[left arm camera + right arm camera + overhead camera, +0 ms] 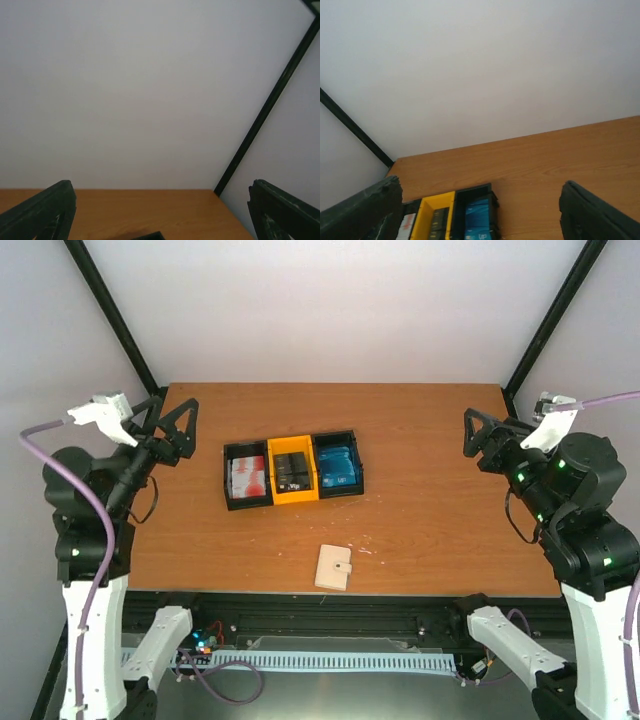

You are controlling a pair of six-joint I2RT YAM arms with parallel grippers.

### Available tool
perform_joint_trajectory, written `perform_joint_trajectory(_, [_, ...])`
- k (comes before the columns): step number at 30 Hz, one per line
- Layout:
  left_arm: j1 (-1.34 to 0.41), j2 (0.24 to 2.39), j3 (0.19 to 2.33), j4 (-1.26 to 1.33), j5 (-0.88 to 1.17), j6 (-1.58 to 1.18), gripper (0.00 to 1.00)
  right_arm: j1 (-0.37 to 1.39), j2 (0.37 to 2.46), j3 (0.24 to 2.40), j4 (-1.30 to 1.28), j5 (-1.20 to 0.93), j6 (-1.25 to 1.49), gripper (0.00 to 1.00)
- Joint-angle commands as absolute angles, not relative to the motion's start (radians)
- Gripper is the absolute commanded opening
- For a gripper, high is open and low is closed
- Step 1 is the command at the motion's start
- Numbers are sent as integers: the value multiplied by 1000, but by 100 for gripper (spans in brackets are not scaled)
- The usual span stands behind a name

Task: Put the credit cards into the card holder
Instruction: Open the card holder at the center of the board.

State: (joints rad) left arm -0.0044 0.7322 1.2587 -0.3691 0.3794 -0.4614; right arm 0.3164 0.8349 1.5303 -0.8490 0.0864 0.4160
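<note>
The credit cards lie in stacks in a black-and-yellow tray (pixel 294 498) at mid-table: red-and-white cards (pixel 247 478) on the left, black cards (pixel 292 471) in the middle, blue cards (pixel 337 468) on the right. The beige card holder (pixel 333 567) lies closed near the front edge, below the tray. My left gripper (pixel 185 432) hovers open over the table's left edge, well left of the tray. My right gripper (pixel 472 437) hovers open over the right side. In the right wrist view the blue cards (pixel 479 220) and black cards (pixel 439 220) show between the open fingers (pixel 597 215).
Black frame posts rise at the back corners (pixel 110 310). The left wrist view shows the white back wall, a post (pixel 270 105), bare wood and a dark tray corner (pixel 148 235). Wood tabletop (pixel 430 510) surrounds the tray.
</note>
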Motion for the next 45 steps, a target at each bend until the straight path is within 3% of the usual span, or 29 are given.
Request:
perform_joint_trajectory(1, [68,767,1235,-321,508,-487,96,203,845,1526,-817,-116,422,88])
perform_joint_trajectory(7, [130,775,1153,-306,583,-548,99,101,870,1504,-816,-363,461,97])
perform_joint_trajectory(13, [158,774,1021,-210,816,-594,100,57,840,1371,-758,-576,505,100])
perform_joint_trajectory(23, [10,854,855,-213,919,-681,100,98,773,948,-783,-600,617,100])
perform_joint_trajectory(28, [-156,832,713,-217,851,-736,100,242,824,797,-866,-458,652,88])
perform_joint_trajectory(35, [-435,830,606,-253,658,-818,100,661,986,734,-837,-143,854,79])
perform_joint_trajectory(40, [-571,889,567,-237,526,-906,100,895,1161,747,-744,-91,953,68])
perform_joint_trajectory(45, [-703,976,538,-211,438,-981,100,1055,1310,748,-631,-86,993,50])
